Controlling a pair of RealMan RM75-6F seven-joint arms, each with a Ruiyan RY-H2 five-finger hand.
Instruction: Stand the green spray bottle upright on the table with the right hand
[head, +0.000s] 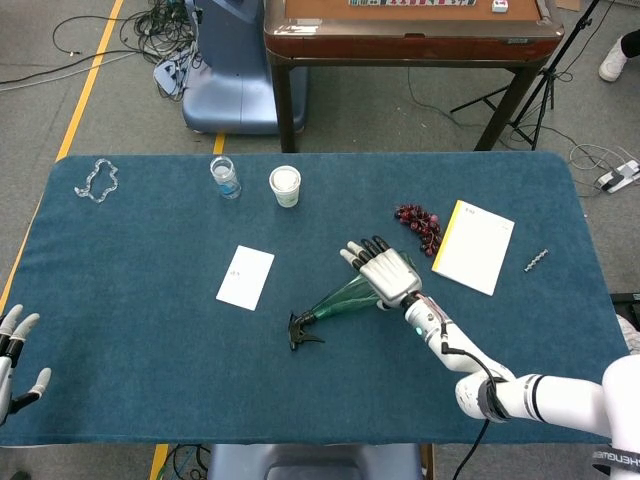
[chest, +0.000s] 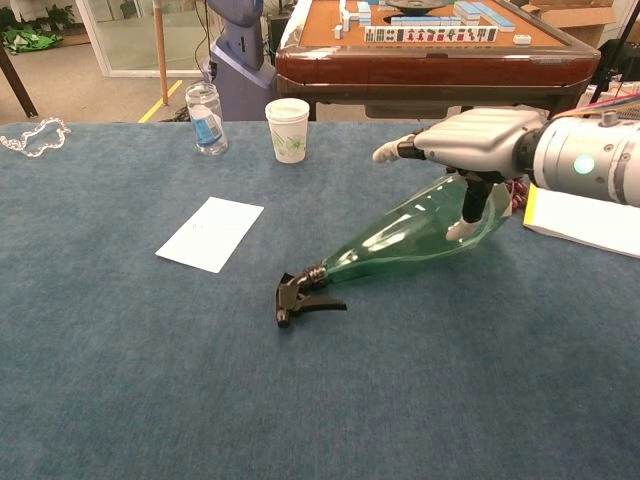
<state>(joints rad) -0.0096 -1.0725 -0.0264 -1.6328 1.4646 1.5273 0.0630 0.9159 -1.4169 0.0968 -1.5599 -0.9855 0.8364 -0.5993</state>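
Near the middle of the head view, slightly right of centre, the open right hand (head: 380, 272) pushes the wide base end of the green spray bottle (head: 345, 298), fingers laid over the top of the body and the thumb pressed against its near side, as the chest view shows (chest: 470, 140). That bottle (chest: 410, 240) lies on its side: its base rests on the blue table (head: 150, 340) while its black trigger nozzle (chest: 300, 298) points down to the lower left and appears to touch the cloth.

At the lower left edge of the head view, the left hand (head: 12, 360) sits at the table's rim with its fingers apart, holding nothing.

Left of the bottle lies a white card (head: 245, 277), flat on the cloth. Toward the upper middle of the table stand a white paper cup (head: 285, 186) and, just to its left, a small clear plastic bottle (head: 225, 177). A bead chain (head: 97, 180) lies in the upper left corner of the table. On the right side a bunch of dark red grapes (head: 418, 222) lies just beside a white notebook with a yellow spine (head: 473, 246), and a small metal screw (head: 537, 260) lies further right.
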